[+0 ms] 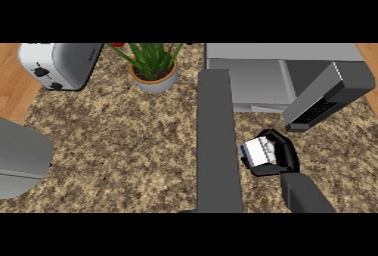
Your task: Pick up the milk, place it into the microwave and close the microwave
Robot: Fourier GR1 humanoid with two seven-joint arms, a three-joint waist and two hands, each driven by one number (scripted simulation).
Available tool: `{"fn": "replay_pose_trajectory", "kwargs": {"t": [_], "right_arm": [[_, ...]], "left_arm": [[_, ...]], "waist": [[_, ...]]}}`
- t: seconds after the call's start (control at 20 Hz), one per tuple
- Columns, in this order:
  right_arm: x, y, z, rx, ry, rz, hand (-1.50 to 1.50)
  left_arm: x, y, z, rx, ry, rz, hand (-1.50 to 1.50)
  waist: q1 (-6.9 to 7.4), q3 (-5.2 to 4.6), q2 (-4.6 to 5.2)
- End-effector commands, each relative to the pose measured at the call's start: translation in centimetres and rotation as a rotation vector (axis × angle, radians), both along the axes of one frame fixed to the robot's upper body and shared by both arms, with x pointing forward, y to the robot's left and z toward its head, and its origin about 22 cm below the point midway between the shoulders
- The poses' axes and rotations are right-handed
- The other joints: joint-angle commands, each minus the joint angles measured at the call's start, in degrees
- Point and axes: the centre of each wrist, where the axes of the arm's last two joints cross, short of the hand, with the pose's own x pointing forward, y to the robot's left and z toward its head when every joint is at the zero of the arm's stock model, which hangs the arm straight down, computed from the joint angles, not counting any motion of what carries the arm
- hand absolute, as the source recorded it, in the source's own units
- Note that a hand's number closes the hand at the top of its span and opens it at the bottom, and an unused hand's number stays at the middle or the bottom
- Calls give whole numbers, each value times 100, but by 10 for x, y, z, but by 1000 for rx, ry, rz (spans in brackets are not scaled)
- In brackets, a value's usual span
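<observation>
One black right hand (285, 156) is curled round one small white milk carton (258, 151), near one open grey microwave (280, 52). The carton's long axis cannot be told.

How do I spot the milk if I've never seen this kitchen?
Find the grey microwave at the counter's far right. Just in front of it, the black right robot hand curls round the milk, the only small white box there.

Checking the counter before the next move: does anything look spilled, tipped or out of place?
Nothing stands out. The right hand holds the milk in front of the microwave, whose door stands open; the plant and toaster stand upright.
</observation>
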Motion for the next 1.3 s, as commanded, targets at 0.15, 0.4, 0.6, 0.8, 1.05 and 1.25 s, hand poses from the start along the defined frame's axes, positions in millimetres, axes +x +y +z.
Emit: {"fn": "replay_pose_trajectory", "kwargs": {"t": [0.15, 0.4, 0.6, 0.8, 1.05, 1.25], "right_arm": [[42, 12, 33, -56, -125, -33, 150], [88, -13, 83, -98, -96, -50, 150], [88, -11, 82, -133, -58, -57, 150], [113, -15, 115, -144, -68, -93, 150], [127, -20, 138, -223, -63, -110, 150], [129, -37, 146, -372, -79, -213, 150]], "left_arm": [[1, 6, 4, 5, 23, 1, -150], [0, -4, -2, 16, 16, -6, -150], [19, 5, -2, 22, 10, -27, -150], [25, -3, -1, 15, -3, -41, -150], [37, 9, 1, 18, -32, -85, -150], [41, 14, 1, 16, -35, -71, -150]], "waist": [[-22, -4, -7], [92, 1, 32], [133, 6, 79], [226, 12, 122], [396, 14, 195], [459, 14, 243]]}}
